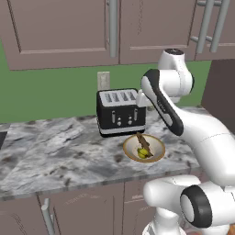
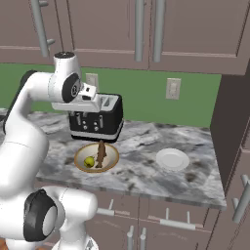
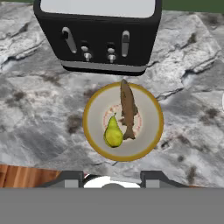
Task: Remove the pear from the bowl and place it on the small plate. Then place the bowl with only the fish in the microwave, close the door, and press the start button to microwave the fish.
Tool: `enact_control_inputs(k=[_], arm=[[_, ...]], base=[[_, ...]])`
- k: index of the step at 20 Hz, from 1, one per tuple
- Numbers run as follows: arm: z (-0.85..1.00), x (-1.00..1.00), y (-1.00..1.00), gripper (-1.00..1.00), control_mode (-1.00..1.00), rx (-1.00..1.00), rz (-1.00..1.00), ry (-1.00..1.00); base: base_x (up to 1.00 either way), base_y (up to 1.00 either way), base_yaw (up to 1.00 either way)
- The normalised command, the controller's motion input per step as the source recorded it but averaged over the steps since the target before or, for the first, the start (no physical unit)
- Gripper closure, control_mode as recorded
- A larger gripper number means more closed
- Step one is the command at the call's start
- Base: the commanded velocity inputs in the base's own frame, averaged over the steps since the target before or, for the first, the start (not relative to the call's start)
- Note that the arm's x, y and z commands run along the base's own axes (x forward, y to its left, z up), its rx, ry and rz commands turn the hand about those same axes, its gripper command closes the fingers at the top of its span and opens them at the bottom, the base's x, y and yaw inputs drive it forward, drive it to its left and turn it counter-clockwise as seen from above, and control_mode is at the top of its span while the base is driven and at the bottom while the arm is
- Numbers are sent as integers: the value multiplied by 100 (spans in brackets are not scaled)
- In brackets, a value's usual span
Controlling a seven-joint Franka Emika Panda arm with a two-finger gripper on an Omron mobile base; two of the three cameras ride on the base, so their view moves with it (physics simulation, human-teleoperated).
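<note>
The gold-rimmed bowl (image 3: 123, 121) sits on the marble counter just in front of the toaster. Inside it the yellow-green pear (image 3: 113, 134) lies at the left, touching the slender brown fish (image 3: 127, 108) beside it. In the base views the bowl (image 2: 96, 157) holds the pear (image 2: 89, 161) and the fish (image 2: 101, 153). My gripper (image 3: 112, 179) hangs well above the bowl, open, fingertips (image 3: 72, 179) wide apart and holding nothing. The small plate (image 2: 172, 159) lies bare on the counter to the bowl's right. The microwave and its door are out of view.
A black toaster (image 2: 95, 118) stands right behind the bowl, close to my hand. Mauve cabinets (image 1: 64, 27) hang overhead. A tall dark panel (image 2: 229, 127) bounds the counter on the right. The counter's front edge (image 1: 82, 183) runs just before the bowl.
</note>
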Motion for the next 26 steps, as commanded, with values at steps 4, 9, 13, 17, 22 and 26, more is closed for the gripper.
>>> enact_control_inputs(k=[4, 9, 13, 17, 22, 26], arm=[[-26, -32, 27, -100, -100, -4, 2, -2], [-100, -7, 88, -100, -100, -3, -19, 32], [-94, -1, -34, -100, -100, 17, -25, 14], [-76, 12, -5, -100, -100, 11, -18, 3], [-68, 1, -27, -100, -100, 3, -13, 0], [-58, 2, -22, -100, -100, 0, -8, 3]], base=[[0, 0, 0], [0, 0, 0], [0, 0, 0], [0, 0, 0], [0, 0, 0], [0, 0, 0]])
